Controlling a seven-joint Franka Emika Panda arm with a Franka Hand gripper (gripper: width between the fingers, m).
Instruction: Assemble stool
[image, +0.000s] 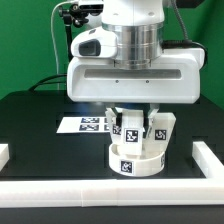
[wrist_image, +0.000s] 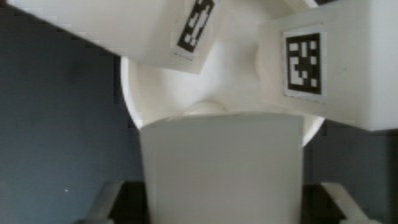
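White round disc seat (image: 136, 160) with a black-and-white tag on its rim, near the black table's (image: 30, 120) front edge, two tagged blocky legs (image: 130, 129) standing on it, gripper (image: 142, 118) narrowly closed on a third leg (wrist_image: 222, 165), marker board (image: 85, 124) behind.

above seat: blocked by gripper (image: 133, 112), closed on one leg (wrist_image: 217, 170) over the disc seat (image: 135, 158)
seat top: crowded by two more tagged legs (image: 160, 128) standing on it
behind seat: marker board (image: 85, 124) flat, toward tabletop (image: 40, 135) far edge
front edge: border rail (image: 110, 185) along it
tabletop near the exterior view's left edge: bare black surface, open for passage
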